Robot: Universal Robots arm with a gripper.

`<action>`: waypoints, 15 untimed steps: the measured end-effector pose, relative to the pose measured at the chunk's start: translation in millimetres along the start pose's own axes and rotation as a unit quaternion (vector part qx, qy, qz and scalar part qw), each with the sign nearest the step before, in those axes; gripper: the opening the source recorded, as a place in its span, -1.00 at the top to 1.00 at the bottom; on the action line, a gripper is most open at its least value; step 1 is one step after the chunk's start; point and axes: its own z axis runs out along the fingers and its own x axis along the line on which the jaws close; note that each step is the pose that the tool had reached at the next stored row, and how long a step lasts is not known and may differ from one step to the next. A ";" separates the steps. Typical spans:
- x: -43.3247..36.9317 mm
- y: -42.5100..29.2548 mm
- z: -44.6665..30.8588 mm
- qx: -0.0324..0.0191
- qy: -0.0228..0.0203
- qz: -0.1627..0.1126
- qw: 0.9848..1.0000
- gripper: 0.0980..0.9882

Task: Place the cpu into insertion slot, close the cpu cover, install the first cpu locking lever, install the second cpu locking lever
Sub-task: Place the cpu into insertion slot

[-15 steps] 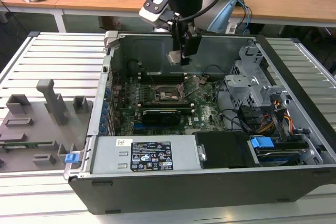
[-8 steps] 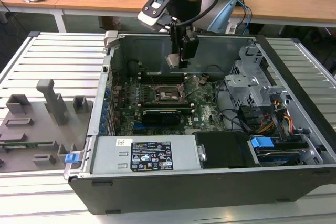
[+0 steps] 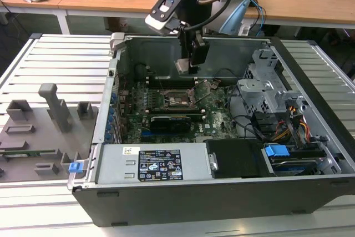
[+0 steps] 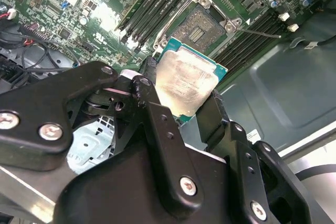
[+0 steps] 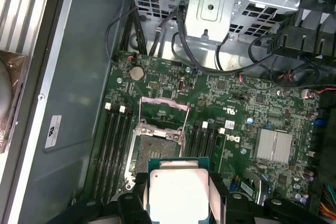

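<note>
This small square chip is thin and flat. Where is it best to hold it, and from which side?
Hold the chip by two opposite edges, as the gripper does now, shut on it. It is thin and flat, so only the rim offers a hold. Coming from above its metal face probably suits best, since this leaves the underside free toward the open socket.

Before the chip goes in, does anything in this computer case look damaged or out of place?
Nothing stands out. The gripper holds the cpu by its edges above the open socket, the cpu cover stands raised, and the motherboard shows no loose or broken parts.
</note>
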 end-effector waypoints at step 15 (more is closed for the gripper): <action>-0.1 -0.3 4.1 0.000 0.000 0.006 1.000 0.00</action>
